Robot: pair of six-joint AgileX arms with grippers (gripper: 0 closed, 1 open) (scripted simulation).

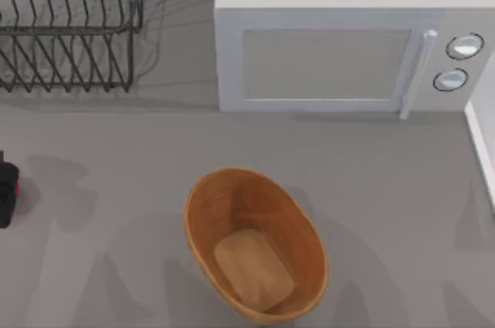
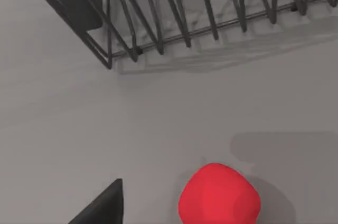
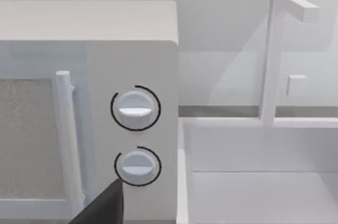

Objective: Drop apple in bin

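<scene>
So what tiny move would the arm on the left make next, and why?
Probably ease the left gripper down over the apple. The apple sits on the table just below it at the left edge, not yet held, and the bin is empty.

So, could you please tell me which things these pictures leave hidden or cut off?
- Apple: the left wrist view's edge cuts off its lower part; in the top view the left hand, at the table's left edge, covers nearly all of it.
- Left hand: cut by the top view's edge, so its grip cannot be judged.
- Dish rack: cropped at the top view's corner.
</scene>
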